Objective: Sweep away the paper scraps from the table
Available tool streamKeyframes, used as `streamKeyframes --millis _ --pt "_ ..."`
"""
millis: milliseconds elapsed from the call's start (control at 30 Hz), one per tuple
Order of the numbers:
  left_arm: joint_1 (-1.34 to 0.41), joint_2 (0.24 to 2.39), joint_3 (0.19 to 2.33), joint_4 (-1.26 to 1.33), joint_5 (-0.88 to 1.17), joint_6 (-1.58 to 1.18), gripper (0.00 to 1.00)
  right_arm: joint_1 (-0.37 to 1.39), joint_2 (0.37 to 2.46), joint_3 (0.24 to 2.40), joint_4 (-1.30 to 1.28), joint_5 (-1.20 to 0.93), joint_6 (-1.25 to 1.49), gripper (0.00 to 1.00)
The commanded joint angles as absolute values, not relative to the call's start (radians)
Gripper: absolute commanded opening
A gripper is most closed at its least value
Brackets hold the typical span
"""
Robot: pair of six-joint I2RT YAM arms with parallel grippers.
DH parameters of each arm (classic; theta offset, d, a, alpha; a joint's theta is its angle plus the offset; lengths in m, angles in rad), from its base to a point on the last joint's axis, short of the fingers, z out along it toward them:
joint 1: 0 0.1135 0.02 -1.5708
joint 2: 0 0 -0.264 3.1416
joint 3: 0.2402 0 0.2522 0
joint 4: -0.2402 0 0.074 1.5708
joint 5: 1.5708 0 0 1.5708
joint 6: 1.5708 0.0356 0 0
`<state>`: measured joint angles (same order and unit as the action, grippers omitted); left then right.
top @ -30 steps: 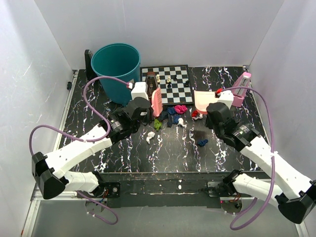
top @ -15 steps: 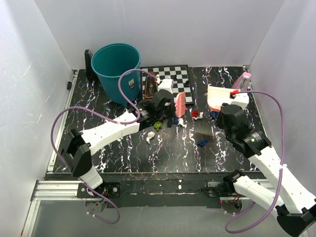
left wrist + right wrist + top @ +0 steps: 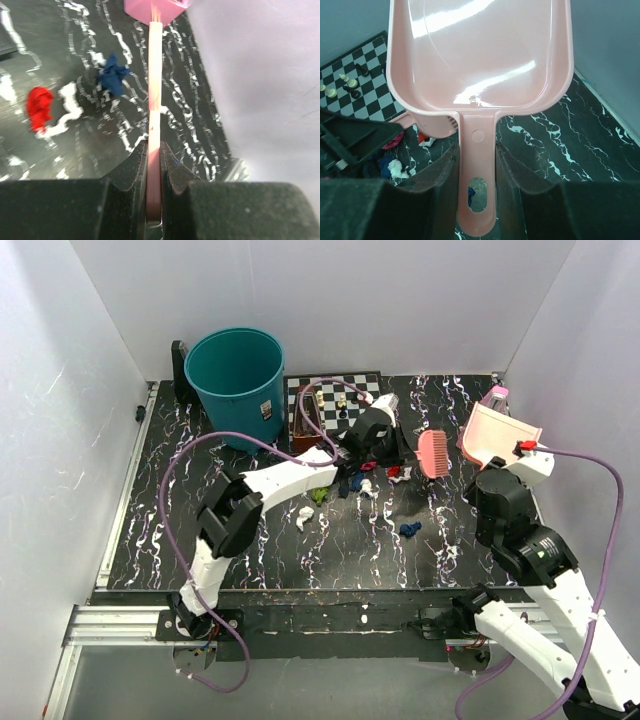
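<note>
Swinging far to the right since half a second ago, the left arm has carried the pink bristled plastic brush (image 3: 433, 453) past the heap. The right arm has drawn the glossy pink plastic dustpan (image 3: 497, 430) back toward the far right corner, tilted up off the black, white-veined marble-look counter (image 3: 170, 490). From above, the crumpled paper scraps (image 3: 358, 476) sit mostly in a loose cluster in front of the black-and-white chequered chessboard (image 3: 335, 400). A stray dark blue wad (image 3: 409, 529) and a white wad (image 3: 305, 517) lie apart, nearer the arms. By my reading the brush is now on the dustpan side of nearly everything, so little has been gathered (a fresh stroke from the left looks needed). The left claw (image 3: 408, 447) holds the brush and the right claw (image 3: 503, 468) holds the dustpan.

On the left wrist view the brush handle (image 3: 155, 100) shows edge-on as a thin, smooth strip, with both fingers (image 3: 125, 175) pressed tight against it. A creased red scrap (image 3: 39, 107) and a blue scrap (image 3: 112, 77) lie on the shiny counter to its left.

On the right wrist view the dustpan is a shallow scoop with rounded walls. Its flat handle (image 3: 476, 150) has an oval hanging hole, and the claw is clamped on either side of it. Below the scoop's left edge lie white, blue, red and magenta wads, close to the chessboard and its small pieces
</note>
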<state>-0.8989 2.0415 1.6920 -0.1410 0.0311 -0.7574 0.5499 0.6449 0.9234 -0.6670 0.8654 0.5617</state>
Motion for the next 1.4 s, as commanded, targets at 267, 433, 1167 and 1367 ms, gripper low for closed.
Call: streamKeyframes --millis 267,433,1167,1367 --pt "-0.862 2.491 2.229 -0.211 0.313 -1.126 0.00 0.546 0.549 0.897 -0.716 0.948 0.660 0.01" --pt "-0.851 2.386 2.145 -0.486 0.100 -1.160 0.00 0.546 0.520 0.885 -0.732 0.951 0.687 0.01" --pt "-0.822 1.543 1.395 -0.456 0.033 -0.750 0.00 0.548 0.560 0.870 -0.739 0.873 0.715 0.01" --pt "-0.827 1.592 1.373 -0.259 0.277 -0.821 0.00 0.546 0.561 0.867 -0.746 0.844 0.712 0.01"
